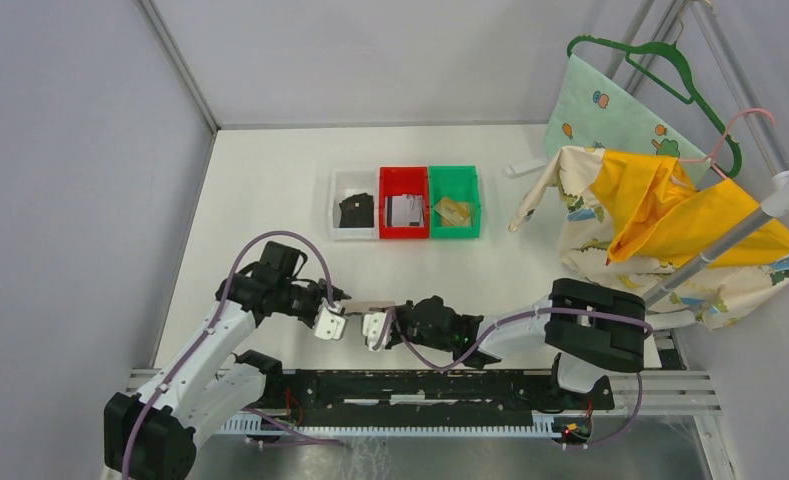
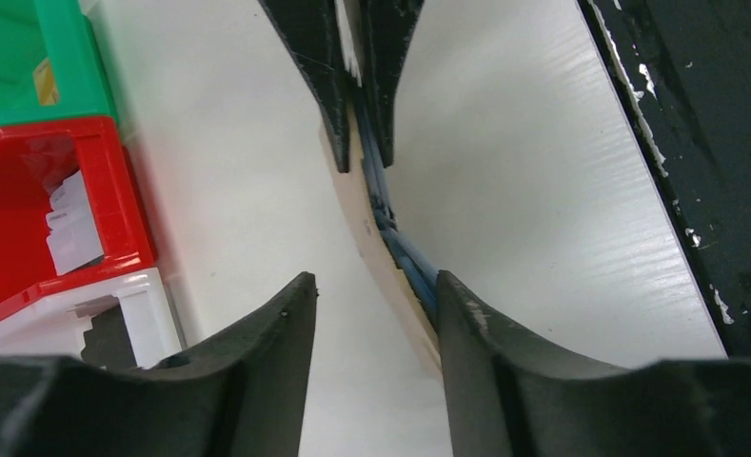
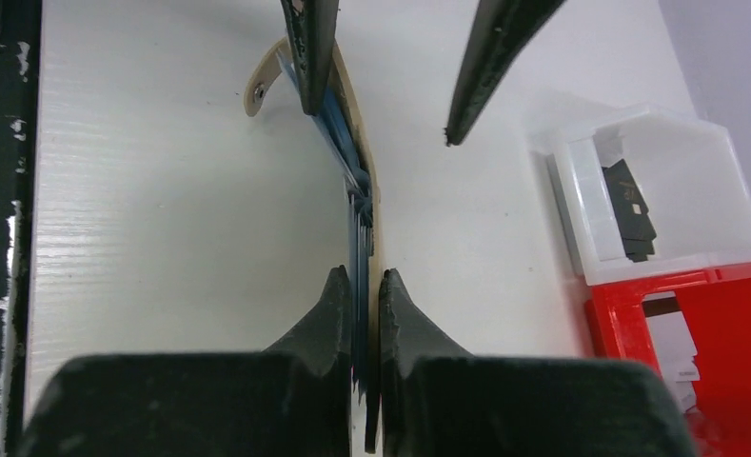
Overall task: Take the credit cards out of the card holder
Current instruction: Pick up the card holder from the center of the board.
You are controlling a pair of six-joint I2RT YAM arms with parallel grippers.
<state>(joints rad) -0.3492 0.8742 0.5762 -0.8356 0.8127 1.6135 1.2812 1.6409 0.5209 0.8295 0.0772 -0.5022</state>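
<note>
Beige and leather-like, the holder (image 1: 362,304) hangs edge-up just above the table (image 1: 270,200), near its front edge, spanning the gap between the two grippers. Thin blue layers (image 3: 338,133) show along its open edge; whether they are cards or sleeves cannot be told. Its snap tab (image 3: 262,86) sticks out at the left gripper's end.

The right gripper (image 1: 374,328) is clamped on one end of the holder, its fingers (image 3: 331,314) pressed flat against both faces. The left gripper (image 1: 332,322) is released: its jaws stand apart around the other end, with one finger (image 2: 466,324) touching the holder and the other clear of it.

Farther back on the table, three bins sit touching in a row. The white bin (image 1: 342,190) holds black cards (image 1: 356,210), the red bin (image 1: 404,173) silvery-grey cards (image 1: 405,210), and the green bin (image 1: 454,171) gold-tan cards (image 1: 453,211).

At the far right, a yellow cloth (image 1: 660,205) and printed fabrics hang from a rail, with a green hanger (image 1: 660,60) above them.
</note>
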